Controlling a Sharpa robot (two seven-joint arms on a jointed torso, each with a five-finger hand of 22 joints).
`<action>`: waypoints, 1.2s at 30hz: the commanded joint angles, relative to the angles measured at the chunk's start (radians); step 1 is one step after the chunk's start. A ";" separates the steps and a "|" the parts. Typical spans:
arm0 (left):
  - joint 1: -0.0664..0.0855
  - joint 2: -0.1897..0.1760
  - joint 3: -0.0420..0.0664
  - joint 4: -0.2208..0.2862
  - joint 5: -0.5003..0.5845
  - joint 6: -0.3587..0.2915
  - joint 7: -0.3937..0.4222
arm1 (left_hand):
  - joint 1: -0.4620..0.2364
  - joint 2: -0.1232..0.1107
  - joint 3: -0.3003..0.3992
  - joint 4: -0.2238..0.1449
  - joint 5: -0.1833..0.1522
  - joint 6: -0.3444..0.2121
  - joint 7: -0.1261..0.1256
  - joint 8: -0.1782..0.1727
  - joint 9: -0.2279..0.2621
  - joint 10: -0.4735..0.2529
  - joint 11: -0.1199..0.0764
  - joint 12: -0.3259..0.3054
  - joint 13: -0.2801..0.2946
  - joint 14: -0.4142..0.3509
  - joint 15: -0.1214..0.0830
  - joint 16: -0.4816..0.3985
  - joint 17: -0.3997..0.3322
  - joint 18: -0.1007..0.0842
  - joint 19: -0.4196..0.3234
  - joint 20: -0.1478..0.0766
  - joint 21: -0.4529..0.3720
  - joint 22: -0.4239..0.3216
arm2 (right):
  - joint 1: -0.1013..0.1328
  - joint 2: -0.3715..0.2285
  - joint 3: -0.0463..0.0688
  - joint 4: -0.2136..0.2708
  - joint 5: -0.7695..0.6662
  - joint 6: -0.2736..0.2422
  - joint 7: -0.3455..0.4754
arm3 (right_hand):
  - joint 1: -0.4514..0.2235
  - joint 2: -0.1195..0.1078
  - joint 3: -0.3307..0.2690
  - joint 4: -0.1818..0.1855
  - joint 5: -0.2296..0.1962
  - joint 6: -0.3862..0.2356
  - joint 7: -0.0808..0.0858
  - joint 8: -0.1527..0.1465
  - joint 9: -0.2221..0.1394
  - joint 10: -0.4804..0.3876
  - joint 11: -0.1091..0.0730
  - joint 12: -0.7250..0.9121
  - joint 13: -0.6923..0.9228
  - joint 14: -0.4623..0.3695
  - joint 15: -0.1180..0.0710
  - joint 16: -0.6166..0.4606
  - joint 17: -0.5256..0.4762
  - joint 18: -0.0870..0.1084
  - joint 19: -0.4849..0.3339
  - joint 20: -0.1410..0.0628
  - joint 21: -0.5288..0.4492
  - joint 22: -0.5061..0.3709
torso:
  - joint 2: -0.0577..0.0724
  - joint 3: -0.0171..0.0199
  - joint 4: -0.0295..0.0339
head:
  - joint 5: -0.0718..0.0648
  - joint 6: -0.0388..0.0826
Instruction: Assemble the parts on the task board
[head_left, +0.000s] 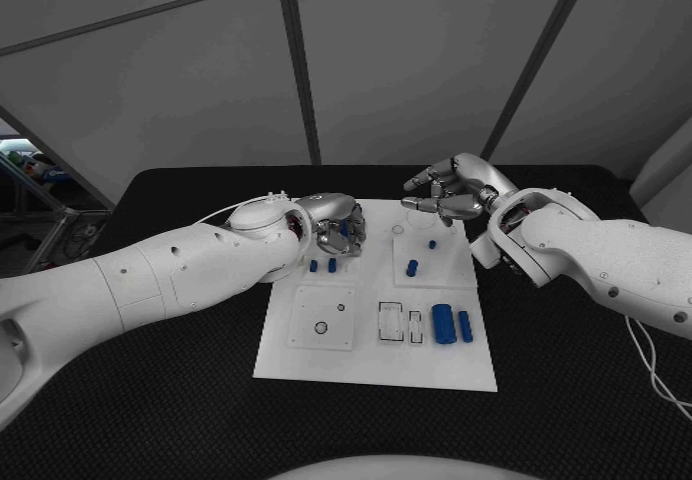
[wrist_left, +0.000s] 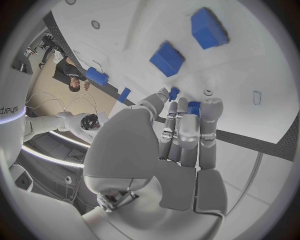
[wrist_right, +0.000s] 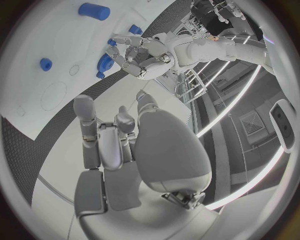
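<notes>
The white task board (head_left: 378, 350) lies mid-table. Two small blue pieces (head_left: 322, 266) sit near its left edge, a blue peg (head_left: 413, 268) and a smaller one (head_left: 431, 243) sit further right, and two larger blue blocks (head_left: 453, 325) lie at the right edge. My left hand (head_left: 335, 225) hovers over the board's far left corner. Its fingers (wrist_left: 187, 130) are curled close to a blue gear, with nothing plainly held. My right hand (head_left: 450, 192) hangs above the board's far right corner, fingers (wrist_right: 103, 135) loosely apart and empty.
Outlined slots (head_left: 397, 322) and a square plate with holes (head_left: 323, 318) mark the board's near half. Black table (head_left: 159, 400) surrounds the board on every side. The two hands are about a hand's width apart at the board's far edge.
</notes>
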 joint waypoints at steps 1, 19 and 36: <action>0.001 0.003 0.000 -0.002 -0.008 0.031 -0.009 | 0.006 0.012 0.015 -0.003 -0.004 0.014 -0.002 -0.004 -0.001 0.016 -0.001 -0.005 -0.002 0.013 -0.004 0.015 0.015 -0.059 0.014 -0.002 0.020 0.021 | 0.001 0.001 0.001 0.002 0.002 0.000 0.009 | -0.003 0.010 0.002 0.003 0.006 -0.004 -0.004 0.005 -0.001 -0.008 0.001 -0.003 0.000 0.031 -0.008 -0.005 -0.001 0.013 -0.008 -0.001 -0.004 -0.002 | -0.001 -0.0001 0.0001 | 0.000 -0.001; 0.001 0.005 0.000 -0.001 -0.020 0.055 -0.015 | 0.031 0.027 0.068 -0.032 -0.006 0.042 -0.002 -0.013 -0.001 0.055 -0.007 -0.021 -0.001 0.031 -0.010 0.042 0.043 -0.071 0.043 -0.008 0.079 0.083 | 0.001 0.002 0.001 0.001 0.002 0.000 0.009 | -0.002 0.011 0.003 0.003 0.006 -0.003 -0.004 0.005 -0.001 -0.008 0.001 -0.003 0.000 0.031 -0.009 -0.006 -0.002 0.013 -0.009 -0.002 -0.006 -0.003 | 0.000 -0.0007 -0.0003 | -0.001 -0.002; 0.001 -0.027 0.007 0.040 0.006 -0.019 0.029 | 0.030 0.025 0.109 -0.060 -0.011 0.070 0.004 -0.027 -0.001 0.090 -0.006 -0.053 -0.002 0.042 -0.011 0.056 0.055 -0.077 0.056 -0.012 0.115 0.125 | 0.001 0.000 0.001 -0.002 0.002 -0.002 0.010 | -0.002 0.012 0.004 0.003 0.007 -0.003 -0.004 0.006 -0.001 -0.007 0.001 -0.002 0.000 0.031 -0.009 -0.006 -0.001 0.013 -0.008 -0.002 -0.006 -0.003 | -0.001 -0.0007 0.0002 | -0.003 -0.001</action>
